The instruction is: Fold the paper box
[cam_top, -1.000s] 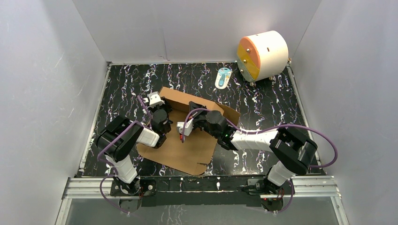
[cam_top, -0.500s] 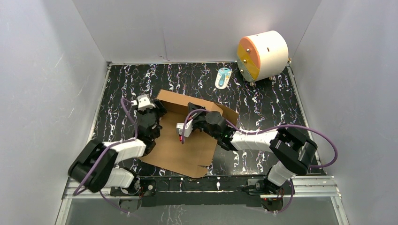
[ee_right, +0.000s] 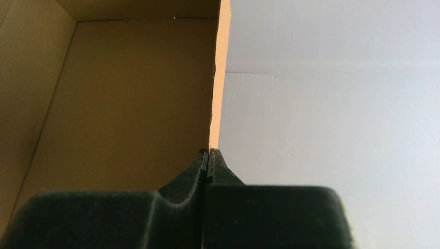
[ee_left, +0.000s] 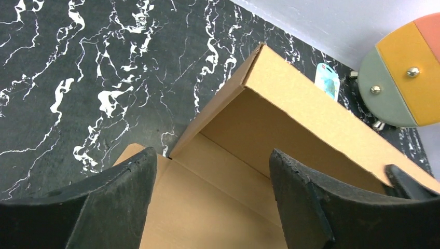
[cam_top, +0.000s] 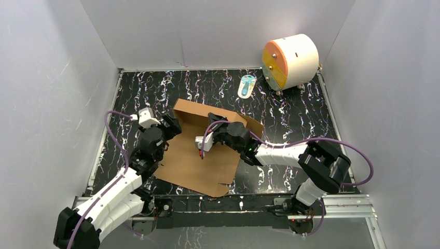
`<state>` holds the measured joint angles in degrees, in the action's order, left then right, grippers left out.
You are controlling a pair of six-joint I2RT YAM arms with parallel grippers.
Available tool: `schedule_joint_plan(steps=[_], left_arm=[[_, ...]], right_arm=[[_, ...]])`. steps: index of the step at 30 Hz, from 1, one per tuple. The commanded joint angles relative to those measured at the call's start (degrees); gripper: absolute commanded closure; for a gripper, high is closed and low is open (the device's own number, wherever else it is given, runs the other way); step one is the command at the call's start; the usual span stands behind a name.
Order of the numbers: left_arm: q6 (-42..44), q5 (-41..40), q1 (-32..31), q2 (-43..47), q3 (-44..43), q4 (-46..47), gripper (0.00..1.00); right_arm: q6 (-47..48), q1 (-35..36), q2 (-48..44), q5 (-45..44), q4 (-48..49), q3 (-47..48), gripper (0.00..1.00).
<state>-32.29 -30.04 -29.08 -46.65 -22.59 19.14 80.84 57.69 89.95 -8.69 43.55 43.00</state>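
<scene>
The paper box [cam_top: 200, 167] is a brown cardboard sheet lying mid-table with its far wall [cam_top: 233, 116] folded up. My right gripper [cam_top: 214, 120] is shut on that wall's upper edge; in the right wrist view the closed gripper [ee_right: 208, 152] pinches the thin cardboard edge [ee_right: 217, 78], with the box's inside [ee_right: 124, 98] to the left. My left gripper [cam_top: 169, 126] hovers open at the sheet's left corner. In the left wrist view the open gripper [ee_left: 212, 161] holds nothing, and the box floor [ee_left: 207, 207] and raised wall [ee_left: 296, 98] show beyond its fingers.
A white-and-orange cylinder [cam_top: 289, 61] stands at the back right, also seen as the cylinder [ee_left: 402, 78]. A small blue-and-white packet [cam_top: 247, 85] lies beside it. White walls close in the black marbled table [cam_top: 135, 93] on three sides.
My left arm has moved up and toward the front, and its jaws have opened wider. The right gripper has kept its grip on the wall and stayed put.
</scene>
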Motion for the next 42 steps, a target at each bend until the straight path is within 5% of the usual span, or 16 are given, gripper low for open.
schedule_joint_plan(steps=[1,11,18,25,31,42], left_arm=[[-4.09,2.33,0.61,2.53,-10.16,-19.47,0.21],[0.00,12.04,7.10,-6.34,-27.91,-34.57,0.14],[-1.14,38.67,22.76,-15.49,-33.41,-33.98,0.14],[-0.28,45.36,24.44,-22.57,-39.00,-35.26,0.15],[-0.44,49.45,24.69,-26.92,-41.79,-33.78,0.15],[-3.47,60.99,24.62,-29.37,-40.37,-28.45,0.17]], right_arm=[[0.61,-0.56,0.13,1.13,-0.80,2.90,1.00],[-4.03,-0.56,-7.20,2.38,-9.97,3.89,0.82],[-17.99,-0.56,-15.75,6.53,-21.00,5.86,0.58],[-39.46,-0.56,-21.73,-4.27,-29.85,9.38,0.39],[-55.95,-0.61,-26.82,-4.44,-42.28,12.92,0.25],[-64.87,-0.57,-31.84,-7.30,-49.60,11.61,0.22]])
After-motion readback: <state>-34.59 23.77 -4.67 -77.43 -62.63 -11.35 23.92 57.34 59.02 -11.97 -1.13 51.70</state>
